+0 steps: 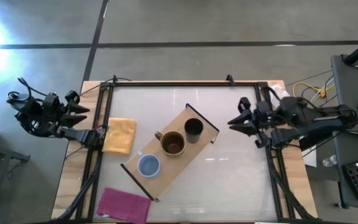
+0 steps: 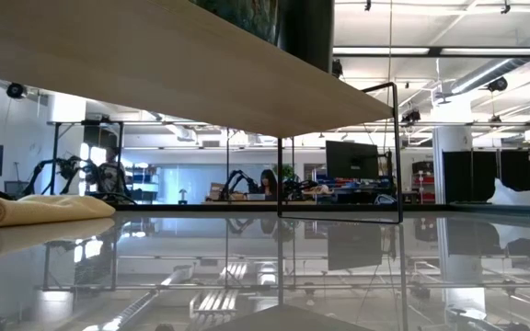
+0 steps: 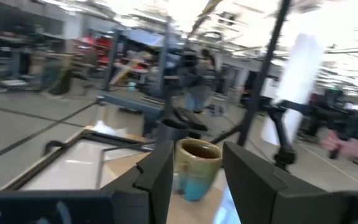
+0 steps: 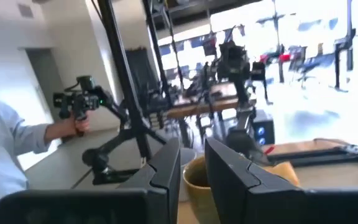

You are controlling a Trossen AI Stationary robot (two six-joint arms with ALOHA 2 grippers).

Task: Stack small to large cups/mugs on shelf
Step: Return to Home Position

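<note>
The light-wood shelf (image 1: 166,169) lies diagonally mid-table, raised on its black end rails (image 2: 340,152). On it stand, in a row on their bases, the black cup (image 1: 193,129), the mustard-brown mug (image 1: 173,143) and the light blue-grey mug (image 1: 148,165). My left gripper (image 1: 83,113) hangs open at the table's left edge, facing the mugs; its wrist view shows the brown mug (image 3: 197,155) and the black cup (image 3: 169,129) far ahead of its fingers. My right gripper (image 1: 232,122) is mostly closed just right of the shelf's far end, with the brown mug (image 4: 194,180) ahead.
An orange cloth (image 1: 120,135) lies folded left of the shelf, beside my left gripper. A magenta cloth (image 1: 124,204) sits at the near edge. Black frame rails (image 1: 185,83) border the table. Beyond the table a person's hand (image 4: 73,124) holds a hand-held gripper device.
</note>
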